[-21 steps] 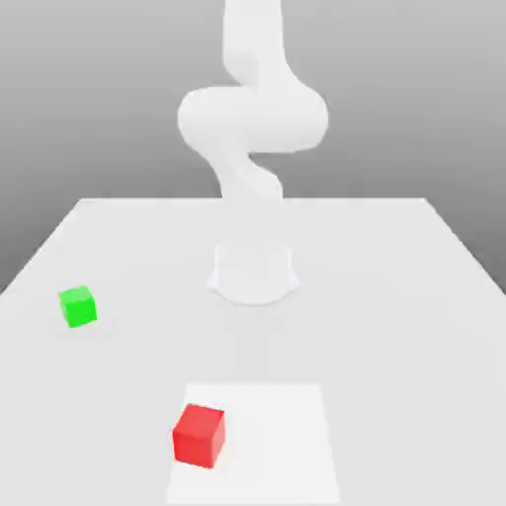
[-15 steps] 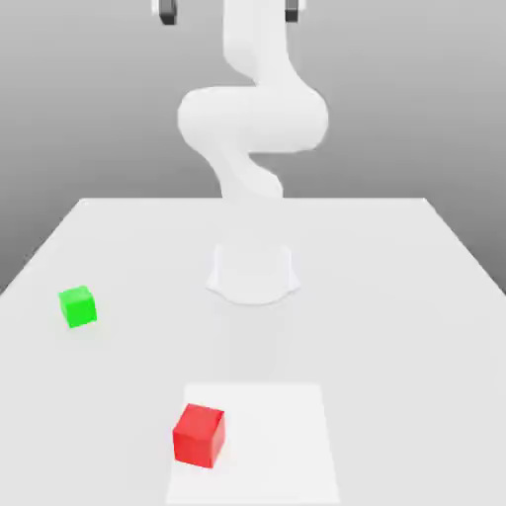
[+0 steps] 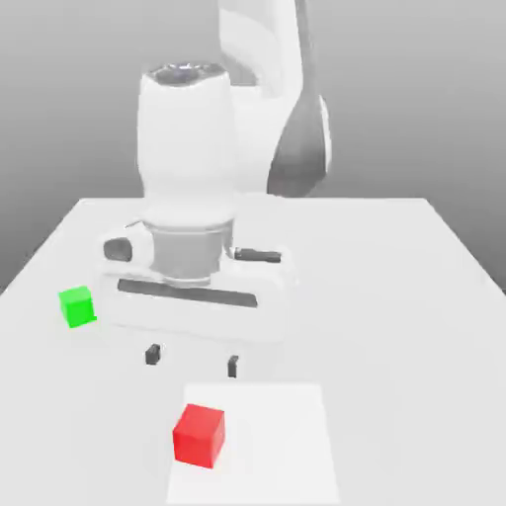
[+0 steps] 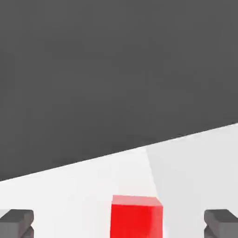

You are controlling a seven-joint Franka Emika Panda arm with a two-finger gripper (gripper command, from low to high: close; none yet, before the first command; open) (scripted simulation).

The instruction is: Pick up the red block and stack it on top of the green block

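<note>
Gripper (image 3: 193, 360) hung spread and empty behind the red block (image 3: 199, 434).

The red block sat on the table (image 3: 415, 296), on a brighter white patch (image 3: 282, 435) at the near edge, apart from the two dark fingertips (image 3: 152, 354), which hovered above the table just behind it. In the hand view the red block (image 4: 136, 216) lay between the wide-set fingertips (image 4: 16, 222), touching neither. The green block (image 3: 77, 306) rested well away from the red block, farther back and toward the exterior view's left, beside the white hand (image 3: 198, 296).
</note>
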